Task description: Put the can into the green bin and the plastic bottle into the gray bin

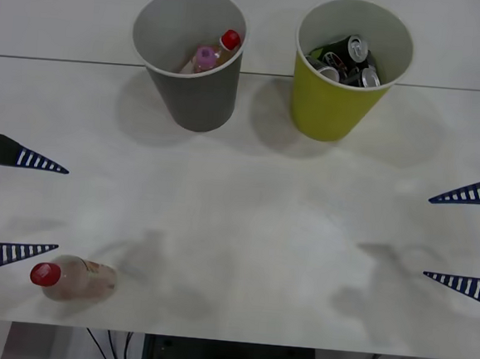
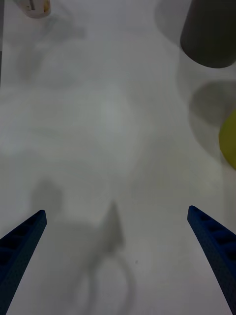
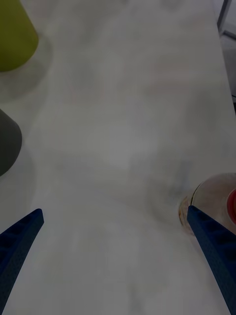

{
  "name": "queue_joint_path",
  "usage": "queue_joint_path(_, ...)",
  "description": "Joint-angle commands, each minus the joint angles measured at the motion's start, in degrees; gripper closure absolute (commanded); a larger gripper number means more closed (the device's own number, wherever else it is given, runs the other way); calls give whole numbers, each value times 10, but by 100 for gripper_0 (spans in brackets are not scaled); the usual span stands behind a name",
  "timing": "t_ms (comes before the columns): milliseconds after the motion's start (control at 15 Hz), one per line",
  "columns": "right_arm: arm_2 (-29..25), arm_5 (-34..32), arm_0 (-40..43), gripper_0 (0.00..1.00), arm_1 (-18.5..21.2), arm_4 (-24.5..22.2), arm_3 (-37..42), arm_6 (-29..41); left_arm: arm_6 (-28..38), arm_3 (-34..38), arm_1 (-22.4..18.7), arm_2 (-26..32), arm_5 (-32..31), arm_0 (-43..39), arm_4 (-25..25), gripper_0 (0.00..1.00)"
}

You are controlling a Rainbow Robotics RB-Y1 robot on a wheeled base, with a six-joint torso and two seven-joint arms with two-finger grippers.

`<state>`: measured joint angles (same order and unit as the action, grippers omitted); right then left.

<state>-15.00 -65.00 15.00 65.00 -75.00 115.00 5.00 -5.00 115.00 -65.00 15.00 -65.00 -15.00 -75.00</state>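
Note:
The plastic bottle (image 1: 78,280) stands upright at the table's front left, its red cap (image 1: 45,274) pointing up. My left gripper (image 1: 42,207) stands open just behind it, the nearer finger almost over the cap. The left wrist view has the bottle (image 3: 212,199) beside one finger of the left gripper (image 3: 114,211). The gray bin (image 1: 200,101) stands at the back with two bottles inside. Right of it, the green bin (image 1: 329,107) holds several dark cans (image 1: 349,59). My right gripper (image 1: 447,239) is open at the right edge, over bare table.
A pink-capped bottle (image 1: 205,58) and a red-capped bottle (image 1: 228,41) lie in the gray bin. A table seam (image 1: 66,60) runs behind the bins. The right wrist view has the right gripper (image 2: 117,210), gray bin (image 2: 209,34), green bin (image 2: 228,140) and the bottle (image 2: 34,7).

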Motion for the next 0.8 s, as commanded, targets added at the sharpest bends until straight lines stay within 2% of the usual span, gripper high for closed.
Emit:
queue_joint_path(67,0,0,0,0,0,0,0,0,0,0,0,0,0,0,0,0)
queue_joint_path(467,0,0,0,0,0,0,0,0,-1,-42,-9,3,-6,14,8,0)
queue_joint_path(667,0,0,0,0,0,0,0,0,-8,-69,-10,2,-7,10,31,0)
queue_joint_path(800,0,0,0,0,0,0,0,0,-57,-105,-10,2,-27,9,58,0)
